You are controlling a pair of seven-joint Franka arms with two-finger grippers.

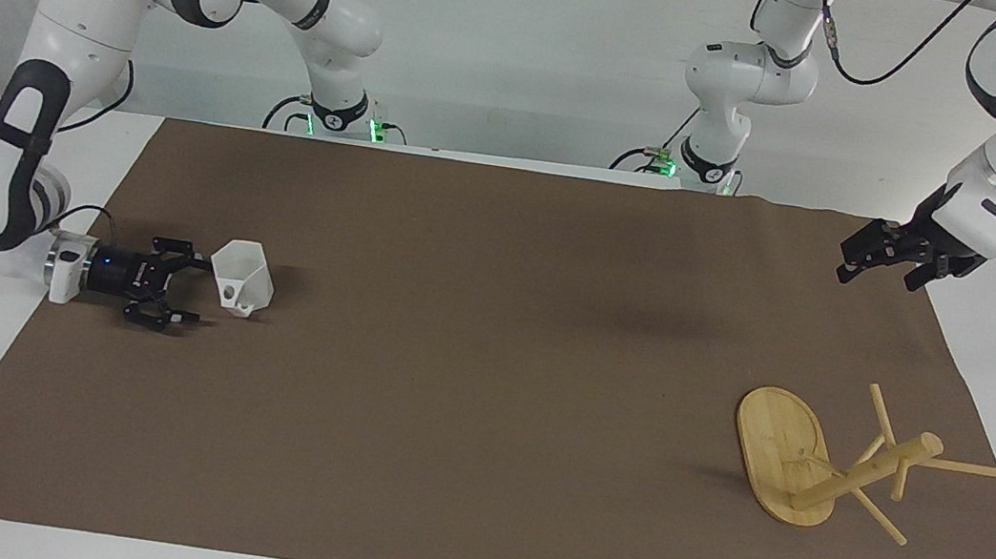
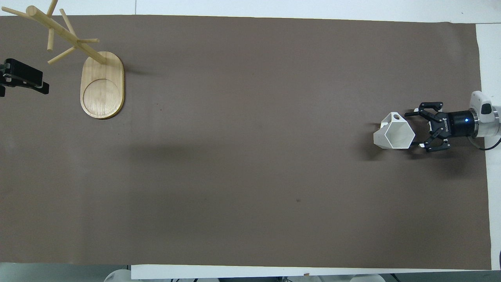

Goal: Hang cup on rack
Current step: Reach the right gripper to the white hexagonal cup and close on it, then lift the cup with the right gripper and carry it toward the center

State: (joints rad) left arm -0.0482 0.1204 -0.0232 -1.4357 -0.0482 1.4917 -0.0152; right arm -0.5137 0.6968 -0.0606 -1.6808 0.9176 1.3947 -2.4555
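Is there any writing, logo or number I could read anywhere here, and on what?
Right gripper: small white lettering on its black body, too small to read.
Cup: one small dark round mark, no text.
Rack: plain wood, no writing.
Left gripper: no legible marking.
Brown mat: nothing printed.

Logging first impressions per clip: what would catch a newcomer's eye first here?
The right gripper, open and low over the mat, reaches sideways right beside the white cup at the right arm's end of the table. At the left arm's end stands the bamboo rack, with the left gripper waiting above the mat's edge.
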